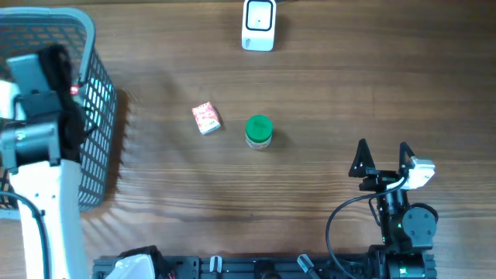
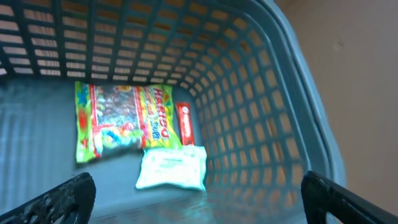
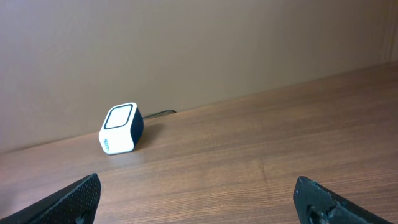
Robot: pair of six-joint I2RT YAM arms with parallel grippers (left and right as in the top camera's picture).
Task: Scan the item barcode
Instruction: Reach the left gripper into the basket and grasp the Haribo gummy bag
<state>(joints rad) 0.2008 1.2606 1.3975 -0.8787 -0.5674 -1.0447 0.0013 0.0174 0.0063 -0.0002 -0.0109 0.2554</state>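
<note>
A white barcode scanner (image 1: pixel 259 25) stands at the table's far edge and shows in the right wrist view as the scanner (image 3: pixel 120 128). A small red-and-white box (image 1: pixel 206 118) and a green-lidded jar (image 1: pixel 259 131) sit mid-table. My left gripper (image 2: pixel 199 199) hangs open above the grey mesh basket (image 1: pixel 99 101), above a green candy bag (image 2: pixel 121 121), a white packet (image 2: pixel 172 168) and a red stick pack (image 2: pixel 185 124). My right gripper (image 1: pixel 382 160) is open at the near right, holding nothing.
The basket's mesh walls (image 2: pixel 261 118) are below the left gripper. The left arm's white body (image 1: pixel 43 209) rises along the table's left edge. A black cable (image 1: pixel 341 225) loops by the right arm's base.
</note>
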